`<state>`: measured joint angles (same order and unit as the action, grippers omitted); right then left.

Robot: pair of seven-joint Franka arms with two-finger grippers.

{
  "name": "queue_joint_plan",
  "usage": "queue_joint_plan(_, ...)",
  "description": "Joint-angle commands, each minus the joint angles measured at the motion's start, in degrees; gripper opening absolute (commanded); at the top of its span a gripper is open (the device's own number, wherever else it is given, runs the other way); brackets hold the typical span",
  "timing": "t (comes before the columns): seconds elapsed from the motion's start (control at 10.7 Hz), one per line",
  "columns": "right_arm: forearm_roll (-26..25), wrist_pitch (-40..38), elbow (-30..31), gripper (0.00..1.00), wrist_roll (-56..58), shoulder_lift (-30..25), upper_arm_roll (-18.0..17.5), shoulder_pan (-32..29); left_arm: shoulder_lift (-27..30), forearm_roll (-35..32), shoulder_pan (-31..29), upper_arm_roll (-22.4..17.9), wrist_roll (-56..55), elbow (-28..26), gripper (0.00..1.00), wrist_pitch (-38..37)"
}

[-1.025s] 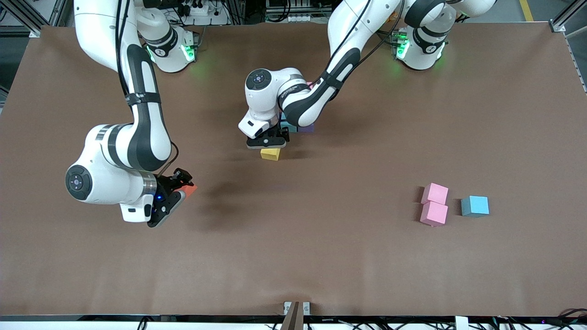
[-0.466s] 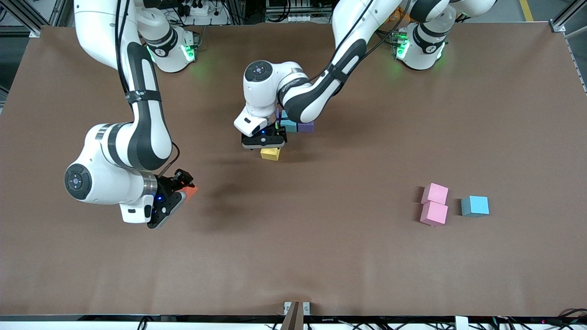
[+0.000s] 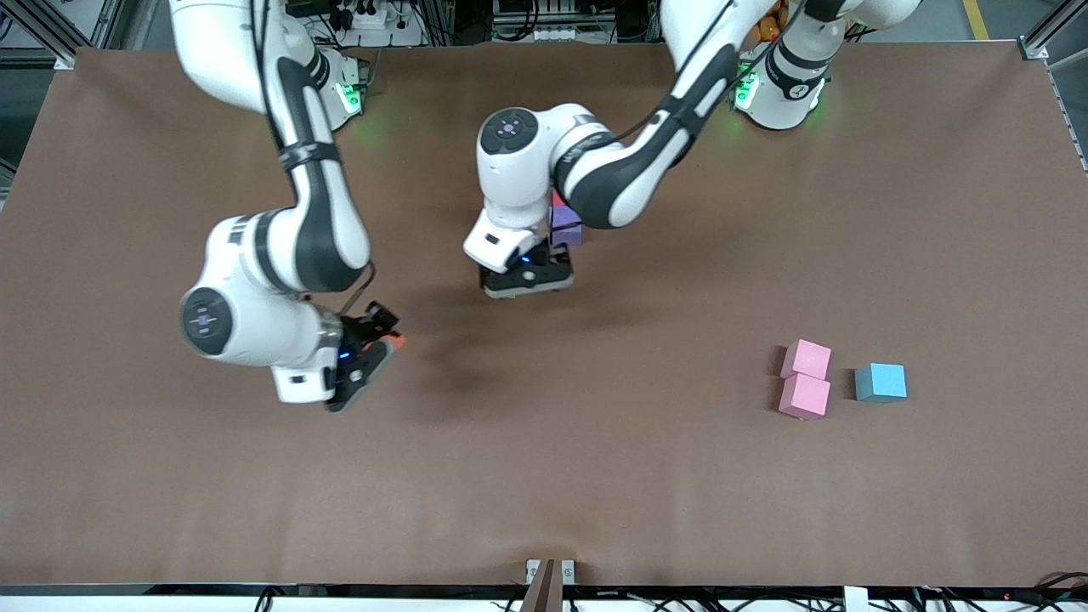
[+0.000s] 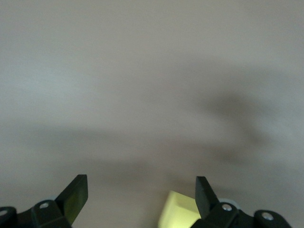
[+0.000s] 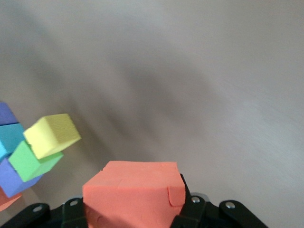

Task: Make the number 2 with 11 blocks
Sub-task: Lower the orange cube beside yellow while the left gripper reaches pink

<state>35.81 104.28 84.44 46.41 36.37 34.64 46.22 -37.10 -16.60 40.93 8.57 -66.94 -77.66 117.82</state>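
- Nearest the front camera, toward the left arm's end of the table [image 3: 595, 476], two pink blocks [image 3: 805, 378] lay touching each other. A light blue block [image 3: 881, 382] lay just beside them. None of the three had moved over the last second, so they were judged still to be fetched.
- The right gripper [image 3: 374, 353] was pinching an orange block [image 3: 393, 342] between its fingers, over bare table toward the right arm's end. Over the last second it had travelled toward the middle of the table. This carry was judged to be bringing the next cube to the figure.
- The left gripper [image 3: 527, 280] hung with its fingers spread wide and held nothing. It had shifted a little toward the left arm's end and now covered the yellow block [image 4: 180, 211] in the front view. The left wrist view showed that block on the table below, partly hidden by one finger. The placement was therefore judged complete.
- Farthest from the camera lay the unfinished number 2 [image 5: 28, 152], largely hidden by the left arm; a purple block [image 3: 567, 225] showed beside the wrist. In the right wrist view the yellow cube adjoined green and blue ones. How many cubes were already placed could not be told.
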Motion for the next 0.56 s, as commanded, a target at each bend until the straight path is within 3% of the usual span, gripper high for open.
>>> queue_joint_plan(0.0,-0.48,-0.31,-0.59,0.34,-0.1,0.54,-0.88,3.52,3.6,0.52,-4.88,0.22,3.99,-1.97,1.0,-5.38)
queue_joint_plan(0.28,-1.79,3.8,-0.33,0.36,0.08,0.89,-7.12,5.8,5.89,0.61,-12.79,0.31,21.09,-1.97,1.0,-13.72)
queue_joint_plan(0.47,-3.29,7.15,-0.15,0.31,0.34,1.85,-7.48,9.49,8.6,0.43,-19.02,0.49,30.24,-5.19,1.0,-14.98)
